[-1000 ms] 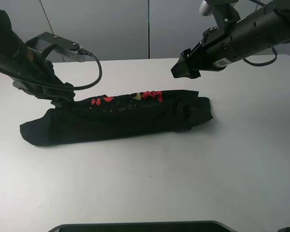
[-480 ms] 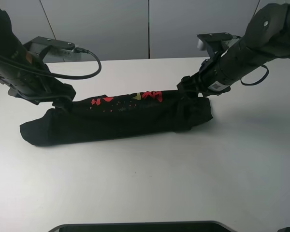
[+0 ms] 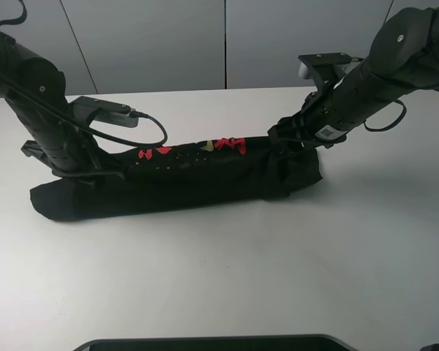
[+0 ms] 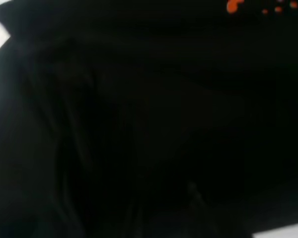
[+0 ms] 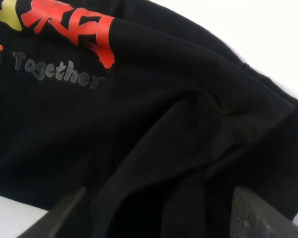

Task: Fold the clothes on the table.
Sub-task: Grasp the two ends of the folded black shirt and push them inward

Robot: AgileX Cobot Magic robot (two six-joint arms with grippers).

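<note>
Clothes (image 3: 183,183) folded long, left claw (image 3: 95,170), right claw (image 3: 284,143) at ends, broad table (image 3: 278,278)

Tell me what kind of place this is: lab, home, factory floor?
Probably a robotics lab or test cell, not a home. A large plain white table stands in front of bare grey wall panels. The left arm and the right arm both reach onto one black T-shirt lying on it.
</note>
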